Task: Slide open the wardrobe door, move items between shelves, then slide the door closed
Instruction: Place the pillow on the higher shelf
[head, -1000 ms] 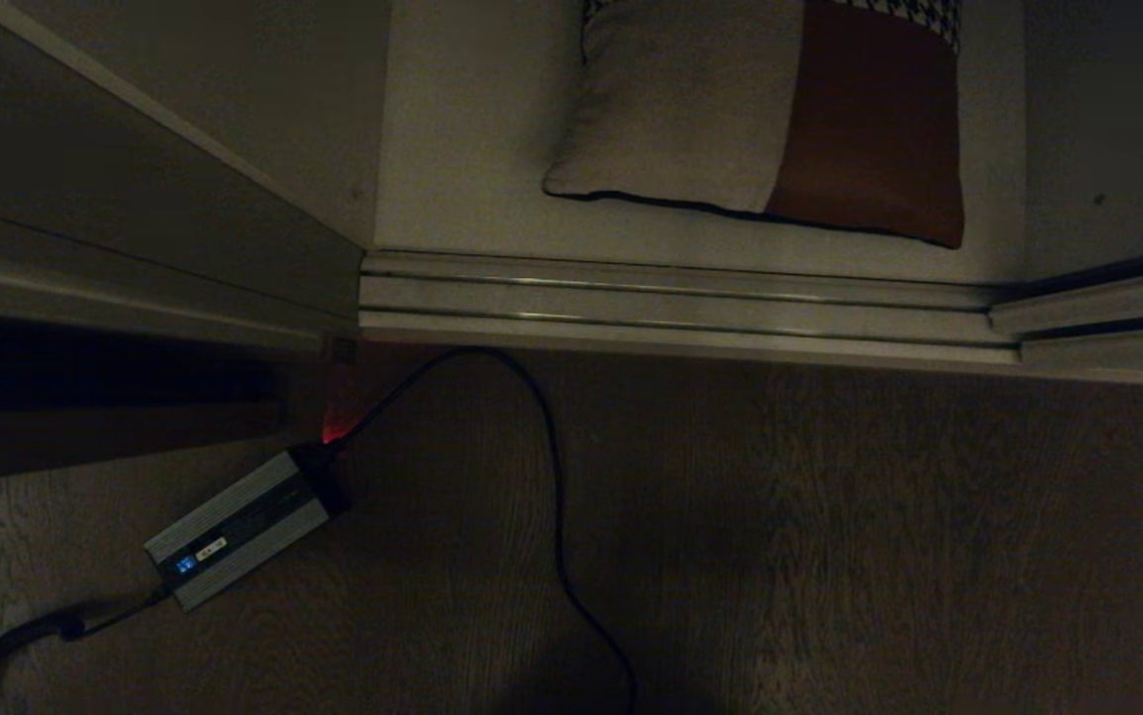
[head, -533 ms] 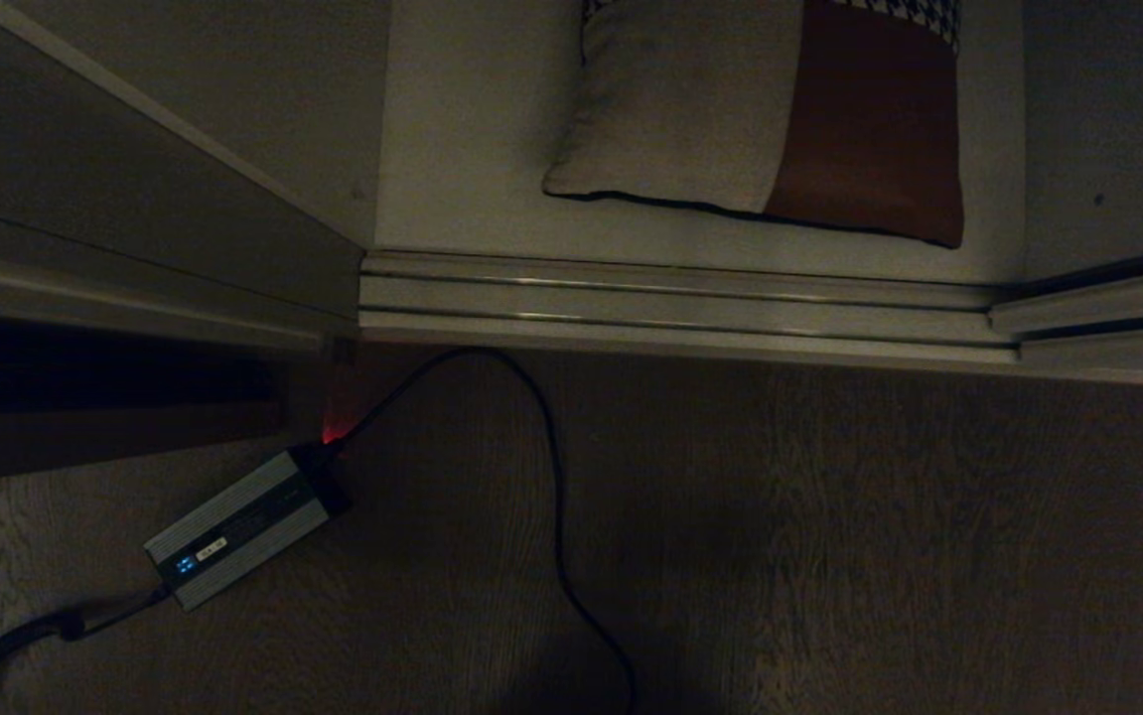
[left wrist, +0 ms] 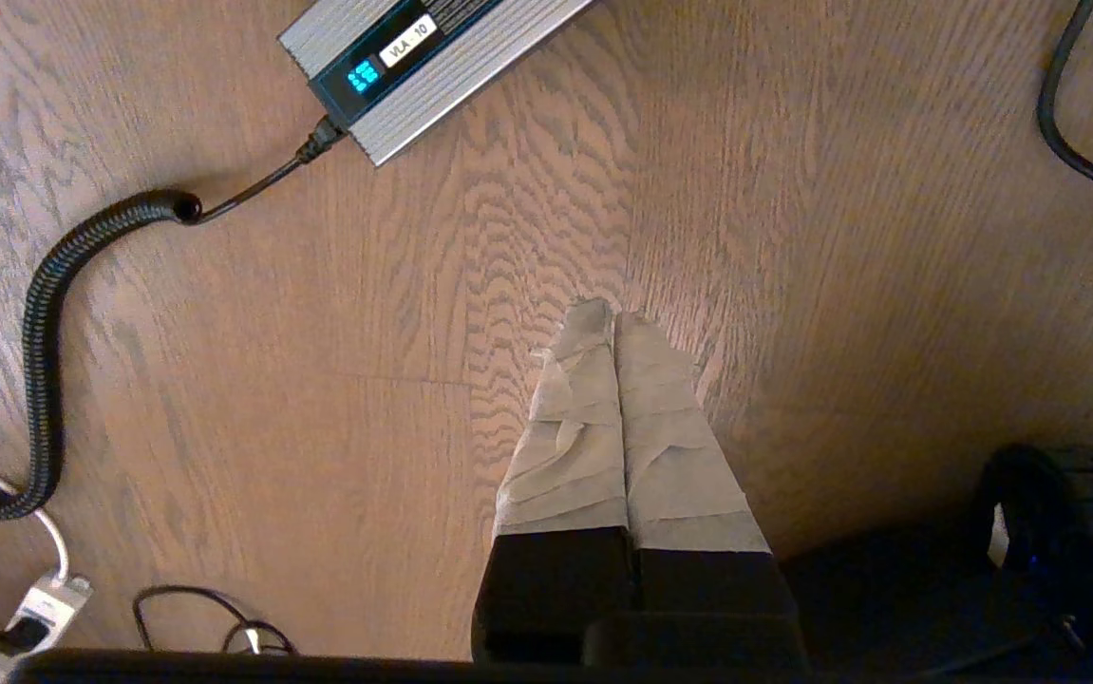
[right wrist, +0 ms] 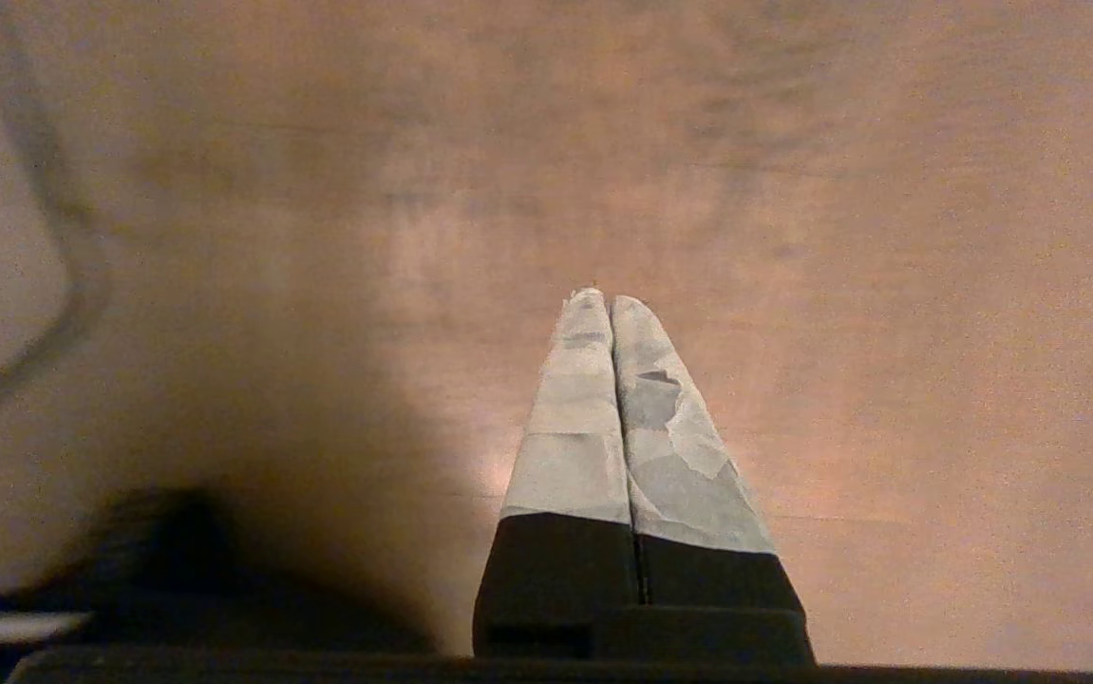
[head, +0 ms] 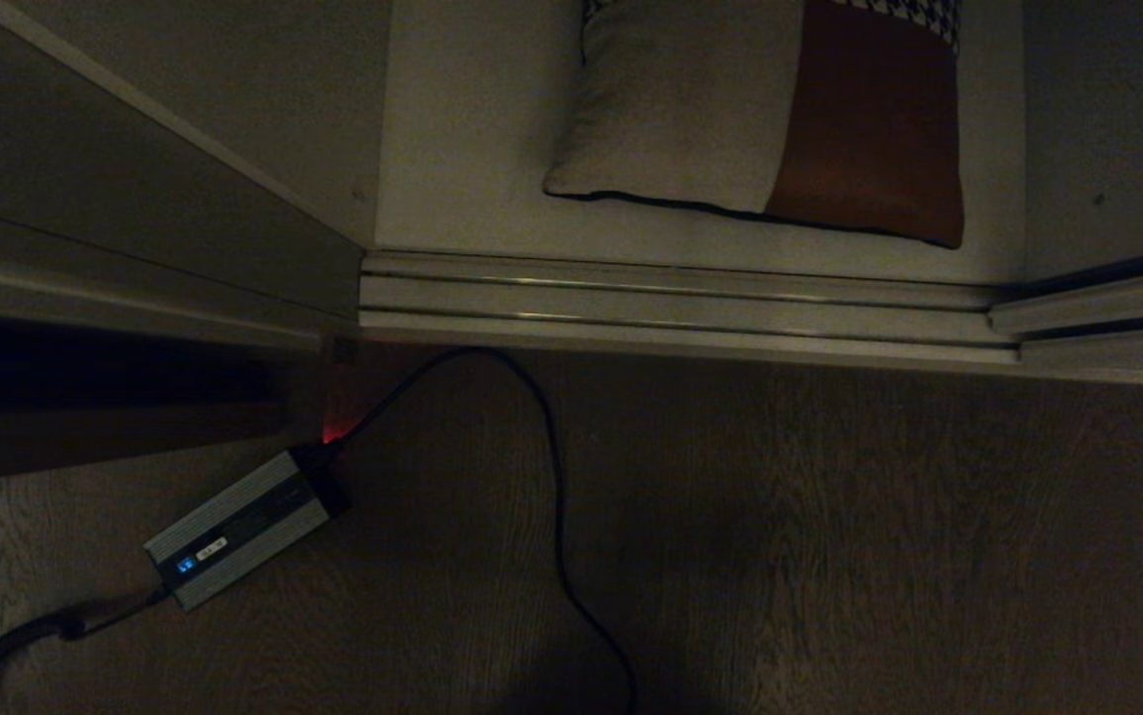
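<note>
Head view looks steeply down into an opened wardrobe bay. Square cushion (head: pixel 760 119), soft fabric in a beige block beside a rust-brown block with a houndstooth band at its far edge, lies flat on the off-white shelf (head: pixel 472 149) at upper centre of the frame. Pale door panels stand at upper left (head: pixel 134 199) and upper right (head: pixel 1117 129); which of them slides cannot be told. Ribbed metal floor track (head: pixel 680 303) runs across the frame just below the shelf edge. Wood-grain floor (head: pixel 879 546) fills the lower half. Ribbed silver box (head: pixel 243 526) with a small blue display lies at lower left, a red glow at its upper end; a thin black cable (head: pixel 556 497) loops from it across the floor in front of the opening. Neither arm appears in this view.

Left wrist view: left gripper (left wrist: pixel 614 318), fingers wrapped in creased pale tape, pressed together and empty, hangs above the floor; a coiled black cord (left wrist: pixel 43 323) leads from the box toward a white power strip (left wrist: pixel 43 603) at lower left.

Right wrist view: right gripper (right wrist: pixel 608 299), taped likewise, fingers together and empty, over blurred wood floor.
</note>
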Motion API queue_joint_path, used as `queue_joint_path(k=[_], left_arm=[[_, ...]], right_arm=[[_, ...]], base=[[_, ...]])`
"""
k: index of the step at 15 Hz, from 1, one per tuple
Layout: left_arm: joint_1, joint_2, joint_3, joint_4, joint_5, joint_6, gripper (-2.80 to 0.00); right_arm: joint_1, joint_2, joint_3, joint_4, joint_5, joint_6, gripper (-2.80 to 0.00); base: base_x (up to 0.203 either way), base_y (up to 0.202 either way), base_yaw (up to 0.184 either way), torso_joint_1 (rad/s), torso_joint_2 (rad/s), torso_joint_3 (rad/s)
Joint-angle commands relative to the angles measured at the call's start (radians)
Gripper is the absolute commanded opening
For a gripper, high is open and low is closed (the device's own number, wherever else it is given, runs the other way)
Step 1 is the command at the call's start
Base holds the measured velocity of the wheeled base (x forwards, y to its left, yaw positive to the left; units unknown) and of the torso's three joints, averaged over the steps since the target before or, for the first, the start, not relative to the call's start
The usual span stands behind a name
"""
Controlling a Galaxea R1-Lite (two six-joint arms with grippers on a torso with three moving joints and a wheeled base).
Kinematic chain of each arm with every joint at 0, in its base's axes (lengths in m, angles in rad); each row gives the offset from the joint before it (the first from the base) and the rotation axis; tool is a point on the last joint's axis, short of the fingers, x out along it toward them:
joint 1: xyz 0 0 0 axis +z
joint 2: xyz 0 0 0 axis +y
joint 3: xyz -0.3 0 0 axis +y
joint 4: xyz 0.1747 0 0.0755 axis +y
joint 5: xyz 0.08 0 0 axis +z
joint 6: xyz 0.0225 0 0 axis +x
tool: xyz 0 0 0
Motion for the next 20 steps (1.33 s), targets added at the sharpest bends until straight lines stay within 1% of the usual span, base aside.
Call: queue_joint_path(k=[1, 3, 5, 6, 9, 15, 20], left_arm=[[0.0, 0.004, 0.0, 0.001, 0.0, 0.0, -2.8], [-0.005, 0.004, 0.0, 0.0, 0.001, -0.001, -2.8], [-0.079, 0.019, 0.0, 0.0, 0.001, 0.001, -2.8], [-0.096, 0.024, 0.0, 0.0, 0.0, 0.003, -2.8], [-0.096, -0.096, 0.0, 0.0, 0.001, 0.0, -2.8], [-0.096, -0.278, 0.0, 0.001, 0.001, 0.002, -2.8], [-0.096, -0.28, 0.0, 0.001, 0.001, 0.001, -2.8]], right_arm=[[0.0, -0.001, 0.009, 0.004, -0.017, -0.009, -2.8], [0.0, 0.0, 0.013, 0.003, -0.008, 0.003, -2.8], [0.001, 0.003, 0.011, 0.008, -0.008, -0.005, -2.8], [0.001, 0.003, 0.011, 0.008, -0.008, -0.005, -2.8], [0.001, 0.002, 0.011, 0.005, -0.008, -0.003, -2.8], [0.001, 0.003, 0.016, -0.008, -0.007, -0.002, -2.8], [0.001, 0.005, 0.017, -0.011, -0.006, -0.005, -2.8]], base=[[0.0, 0.0, 0.0, 0.0, 0.0, 0.0], [0.0, 0.0, 0.0, 0.0, 0.0, 0.0], [0.0, 0.0, 0.0, 0.0, 0.0, 0.0], [0.0, 0.0, 0.0, 0.0, 0.0, 0.0], [0.0, 0.0, 0.0, 0.0, 0.0, 0.0], [0.0, 0.0, 0.0, 0.0, 0.0, 0.0], [0.0, 0.0, 0.0, 0.0, 0.0, 0.0]])
